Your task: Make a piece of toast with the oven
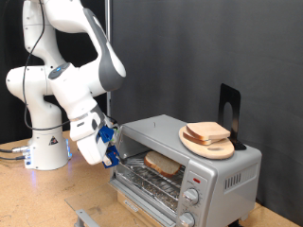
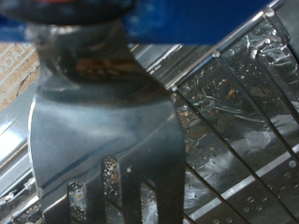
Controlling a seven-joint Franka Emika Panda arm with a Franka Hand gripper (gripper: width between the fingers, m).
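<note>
My arm is glossy white with rounded segments and grey joint bands, rising from a white base that shows a small blue light, and my gripper carries blue parts beneath its white hand.

In the wrist view a blurred metal spatula takes up the left half of the frame, its slots cut off at the edge, leaving the oven rack in plain view on the right.

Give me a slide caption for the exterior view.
Panda arm's tool at the open oven, a slice of bread on its rack.
</note>
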